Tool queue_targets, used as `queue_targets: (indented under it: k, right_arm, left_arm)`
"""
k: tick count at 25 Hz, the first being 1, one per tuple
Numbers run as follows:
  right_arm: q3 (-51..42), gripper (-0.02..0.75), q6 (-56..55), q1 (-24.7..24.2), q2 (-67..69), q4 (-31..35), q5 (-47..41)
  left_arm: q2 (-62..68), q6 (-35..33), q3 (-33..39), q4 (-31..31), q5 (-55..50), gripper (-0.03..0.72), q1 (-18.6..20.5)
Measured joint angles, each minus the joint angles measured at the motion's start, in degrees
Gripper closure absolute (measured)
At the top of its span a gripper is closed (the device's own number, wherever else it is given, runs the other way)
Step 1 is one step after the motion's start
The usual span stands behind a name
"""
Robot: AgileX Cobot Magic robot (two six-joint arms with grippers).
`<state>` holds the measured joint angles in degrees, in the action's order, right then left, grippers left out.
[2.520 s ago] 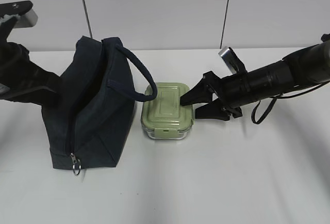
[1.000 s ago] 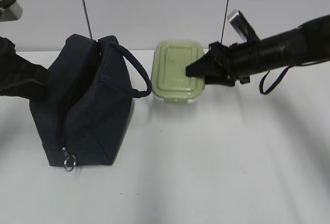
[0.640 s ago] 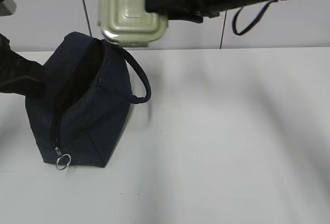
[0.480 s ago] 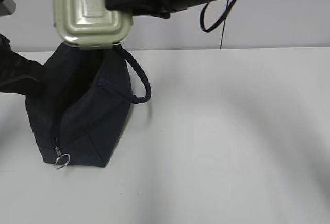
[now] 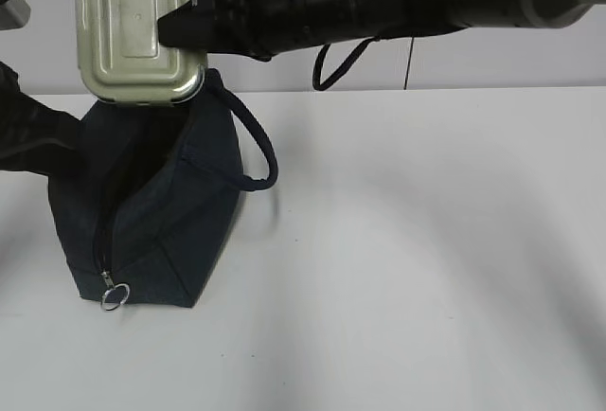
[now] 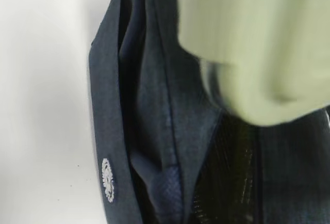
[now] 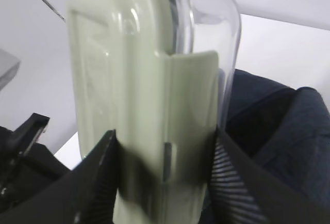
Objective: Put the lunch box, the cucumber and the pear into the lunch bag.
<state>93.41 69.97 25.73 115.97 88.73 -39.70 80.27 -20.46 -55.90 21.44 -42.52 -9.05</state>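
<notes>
The right gripper (image 7: 164, 175) is pinching the lunch box (image 5: 137, 27) across lid and glass, hanging it edge-down over the open lunch bag (image 5: 151, 217) — rigid, probably heavy and slippery, so a firm grip matters; the left gripper is shut at the bag's fabric.

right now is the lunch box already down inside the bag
No, the right gripper holds the lunch box in the air above the bag's open top.

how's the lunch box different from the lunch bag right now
The lunch box is pale green, hard and smaller; the lunch bag is dark navy fabric and larger. The lunch box hangs in the air, clamped in the right gripper, turned on edge; the lunch bag stands on the table, its top open.
</notes>
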Motion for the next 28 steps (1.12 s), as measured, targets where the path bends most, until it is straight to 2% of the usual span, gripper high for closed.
queue_targets:
  k: [8,11,16,18,28]
  right_arm:
    - [0.0,0.379,1.3,0.0,4.2,0.6,0.8]
    - [0.0,0.379,-1.5,0.0,4.4,-6.9,0.3]
    - [0.2,0.379,-10.6,0.1,4.4,-24.6,-2.1]
    - [0.2,0.379,-14.0,0.1,4.5,-29.8,-3.2]
    - [0.9,0.379,-25.9,1.2,4.5,-40.3,-5.1]
  left_arm:
    - [0.0,0.0,0.0,0.0,0.0,0.703,0.0]
    - [0.0,0.0,0.0,0.0,0.0,0.703,0.0]
    - [-0.5,0.0,0.0,0.0,0.5,0.703,0.0]
    - [-1.1,0.0,0.0,0.2,1.0,0.703,0.0]
    - [-1.6,0.0,0.0,2.2,1.2,0.703,0.0]
